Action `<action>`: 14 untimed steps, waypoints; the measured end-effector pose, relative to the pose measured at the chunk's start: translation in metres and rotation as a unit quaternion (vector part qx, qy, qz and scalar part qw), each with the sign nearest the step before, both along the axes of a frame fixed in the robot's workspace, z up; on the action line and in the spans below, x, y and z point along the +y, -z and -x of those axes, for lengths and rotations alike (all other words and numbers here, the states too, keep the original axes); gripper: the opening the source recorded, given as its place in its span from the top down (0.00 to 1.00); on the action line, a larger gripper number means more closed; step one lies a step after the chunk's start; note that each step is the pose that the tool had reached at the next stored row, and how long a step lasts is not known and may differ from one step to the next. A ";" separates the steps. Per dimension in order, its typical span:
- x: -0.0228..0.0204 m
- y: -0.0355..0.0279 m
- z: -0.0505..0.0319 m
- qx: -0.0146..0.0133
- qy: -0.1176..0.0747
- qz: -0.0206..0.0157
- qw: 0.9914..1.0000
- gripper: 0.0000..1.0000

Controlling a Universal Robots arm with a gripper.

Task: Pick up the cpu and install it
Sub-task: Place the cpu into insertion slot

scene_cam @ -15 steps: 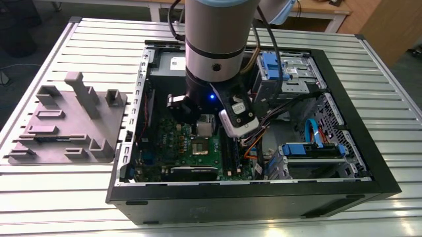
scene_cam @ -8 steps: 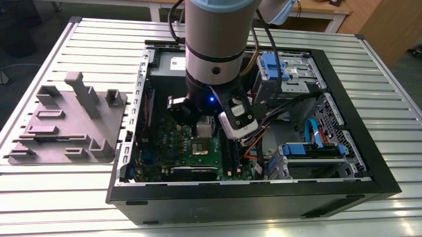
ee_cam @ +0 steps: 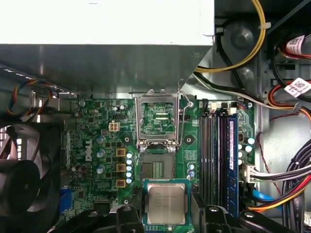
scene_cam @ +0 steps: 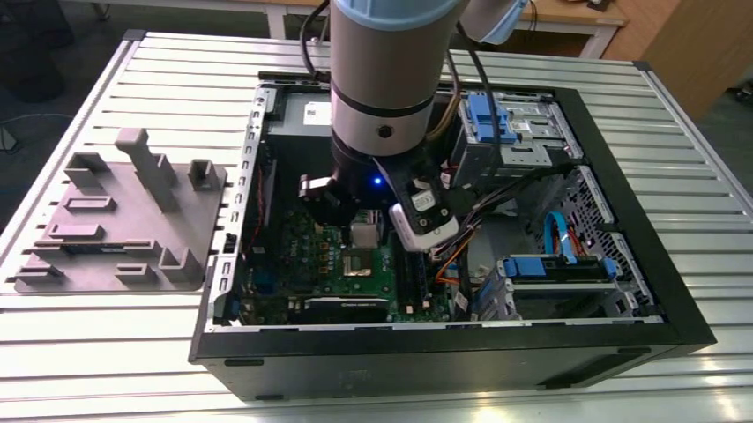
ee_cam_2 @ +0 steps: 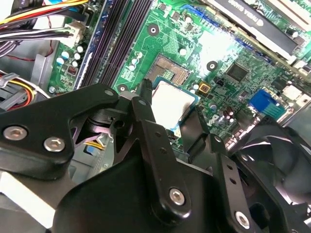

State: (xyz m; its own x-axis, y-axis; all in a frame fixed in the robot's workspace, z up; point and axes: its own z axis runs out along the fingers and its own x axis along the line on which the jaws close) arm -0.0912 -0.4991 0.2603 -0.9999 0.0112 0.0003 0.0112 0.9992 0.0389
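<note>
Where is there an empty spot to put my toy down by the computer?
The bare table slats in the corner bordered by the grey plate and the computer case, and the strip between the case and the table's edge on the exterior view's right. Inside the case is crowded: cables, green board, and the fingers gripping the cpu.

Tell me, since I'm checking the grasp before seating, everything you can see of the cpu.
The cpu is a small flat square chip with a pale, silvery metal top bearing faint print, set on a green border. It looks intact. It lies level, top up, clamped on two opposite edges between the black jaws of the gripper. It is held over the green board, beside the open socket, whose metal frame is flipped up.
</note>
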 end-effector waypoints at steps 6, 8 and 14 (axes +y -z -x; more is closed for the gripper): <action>-0.0002 0.0109 0.0000 0.000 0.000 0.000 1.000 0.53; -0.0003 0.0135 0.0000 0.000 0.000 0.000 1.000 0.53; -0.0004 0.0176 0.0000 0.000 0.000 0.001 1.000 0.53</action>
State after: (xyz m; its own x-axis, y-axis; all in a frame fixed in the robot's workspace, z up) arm -0.0912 -0.4994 0.2427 -0.9999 0.0111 0.0004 0.0111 0.9993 0.0359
